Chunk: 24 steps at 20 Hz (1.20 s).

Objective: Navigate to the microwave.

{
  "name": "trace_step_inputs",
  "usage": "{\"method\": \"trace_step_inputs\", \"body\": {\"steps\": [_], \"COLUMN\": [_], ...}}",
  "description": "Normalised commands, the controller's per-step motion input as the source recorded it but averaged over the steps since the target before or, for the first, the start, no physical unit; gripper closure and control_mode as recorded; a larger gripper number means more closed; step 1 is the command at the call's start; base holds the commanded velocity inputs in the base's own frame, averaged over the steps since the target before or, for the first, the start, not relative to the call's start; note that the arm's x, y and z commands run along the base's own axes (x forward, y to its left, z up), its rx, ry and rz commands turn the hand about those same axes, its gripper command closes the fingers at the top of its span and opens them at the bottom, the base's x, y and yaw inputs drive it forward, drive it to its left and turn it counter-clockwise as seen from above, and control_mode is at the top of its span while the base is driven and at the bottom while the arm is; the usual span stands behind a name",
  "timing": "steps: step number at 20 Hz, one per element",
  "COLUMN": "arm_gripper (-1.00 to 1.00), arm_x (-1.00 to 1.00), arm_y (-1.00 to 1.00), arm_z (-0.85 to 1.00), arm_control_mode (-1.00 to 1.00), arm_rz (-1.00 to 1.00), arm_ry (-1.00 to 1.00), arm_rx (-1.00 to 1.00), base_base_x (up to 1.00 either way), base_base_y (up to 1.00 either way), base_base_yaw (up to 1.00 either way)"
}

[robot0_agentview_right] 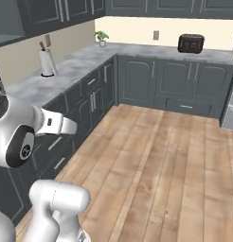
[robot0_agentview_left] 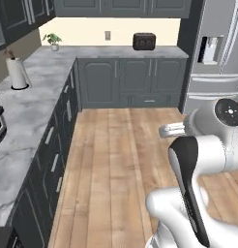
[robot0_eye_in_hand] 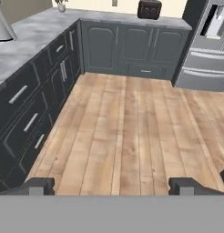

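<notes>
Gripper (robot0_eye_in_hand: 112, 185) first: I see its two dark fingertips (robot0_eye_in_hand: 38, 185) spread wide apart at the bottom of the hand view, with nothing between them, hanging over bare floor. From there I go by size. I'm looking at a wooden plank floor (robot0_agentview_left: 116, 160) that runs ahead to an L of dark grey cabinets (robot0_agentview_left: 128, 82) under a grey marble counter (robot0_agentview_left: 38, 92). A stainless refrigerator (robot0_agentview_left: 213, 63) stands at the right end of the far run. I cannot find the microwave in these pictures, so I cannot say where it is. On the far counter sits a black toaster (robot0_agentview_left: 144, 41). On the left counter stands a paper towel roll (robot0_agentview_left: 16, 72), and in the corner a small potted plant (robot0_agentview_left: 53, 40).
</notes>
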Motion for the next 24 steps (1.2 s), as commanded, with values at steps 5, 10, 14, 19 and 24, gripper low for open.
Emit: {"method": "trace_step_inputs", "body": {"steps": [5,10,14,19,24], "arm_gripper": [-1.00,-1.00,-1.00,-1.00,-1.00], "arm_x": [0.00,0.00,0.00,0.00,0.00], "arm_y": [0.00,0.00,0.00,0.00,0.00], "arm_z": [0.00,0.00,0.00,0.00,0.00], "arm_control_mode": [1.00,1.00,1.00,1.00,1.00], "arm_rz": [0.00,0.00,0.00,0.00,0.00], "arm_ry": [0.00,0.00,0.00,0.00,0.00], "arm_rx": [0.00,0.00,0.00,0.00,0.00], "base_base_x": [1.00,1.00,1.00,1.00,1.00], "base_base_y": [-0.90,-0.52,-0.30,-0.29,-0.60], "base_base_yaw": [-0.10,-0.02,0.00,0.00,0.00]}}
